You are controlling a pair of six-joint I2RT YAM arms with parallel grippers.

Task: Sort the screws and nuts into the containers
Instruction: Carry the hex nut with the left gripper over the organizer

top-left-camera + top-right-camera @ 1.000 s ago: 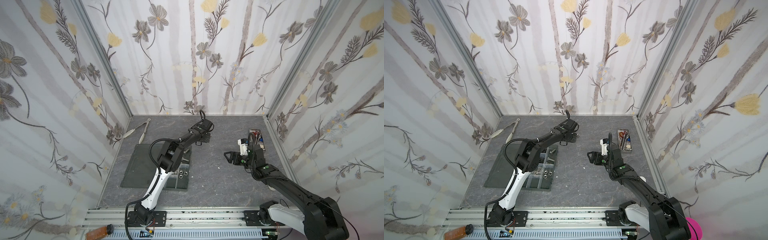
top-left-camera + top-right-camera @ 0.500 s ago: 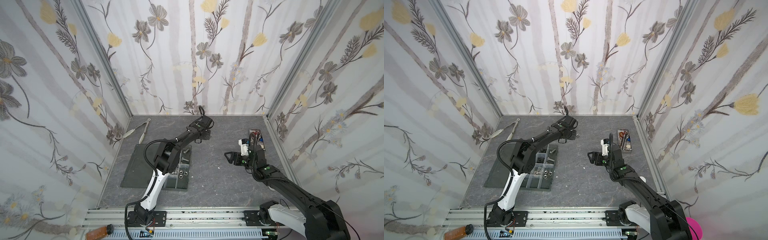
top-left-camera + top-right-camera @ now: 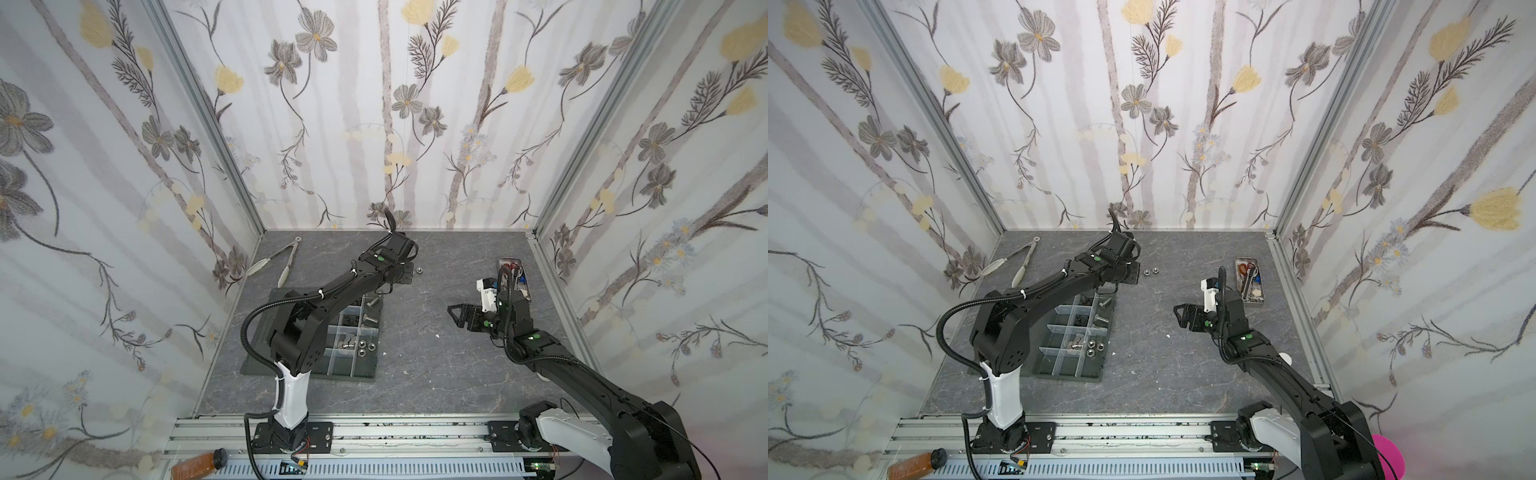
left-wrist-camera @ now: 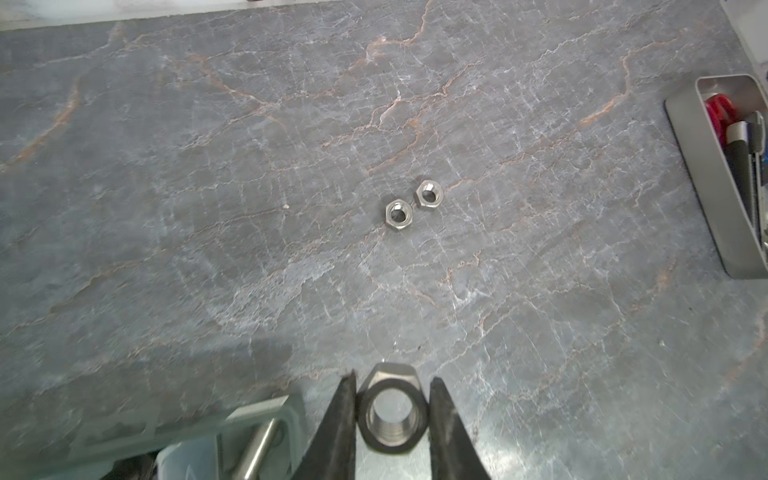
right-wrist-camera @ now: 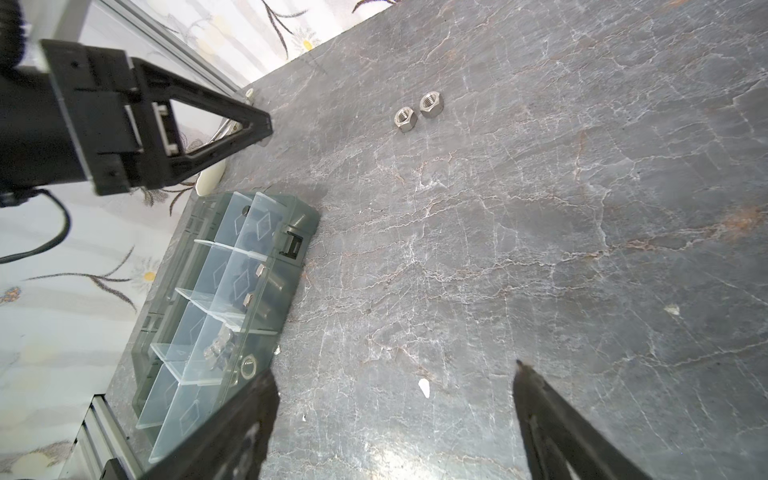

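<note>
Pinching a silver nut [image 4: 392,411] between the tips of the left claw [image 4: 392,379], jaws set just the nut's width apart, threaded hole facing the wrist camera. Holding it above the table [image 4: 208,166], a dark grey slab marbled with pale cracks and rusty veins. Facing two loose nuts [image 4: 398,214] ahead of those tips, lying flat on the stone and almost touching each other. Hanging just past the far corner of the tray [image 3: 345,376], which is sitting back under that claw's arm: clear dividers cutting it into cells, a screw [image 4: 257,449] showing in the corner cell nearest the tips, sorted nuts [image 3: 1090,347] sitting in a cell farther back toward the arm's base.

Gaping wide on the right claw [image 5: 395,370], gripping nothing, hovering over bare stone well apart from the left claw and pointing toward it and the tray. Showing a few white crumbs [image 5: 424,386] on the slab between its tips.

Working inside walls [image 3: 374,124] on three sides, papered white with grey stripes and grey and yellow flowers, meeting at metal corner posts [image 3: 208,116]. Lying beyond the left claw toward the left wall, tongs [image 3: 284,275]. Sitting behind the right claw's wrist, close to the right wall, a narrow metal box [image 4: 702,174] of scissors. Running along the near edge, under both arms' bases, a slotted metal rail [image 3: 415,434].
</note>
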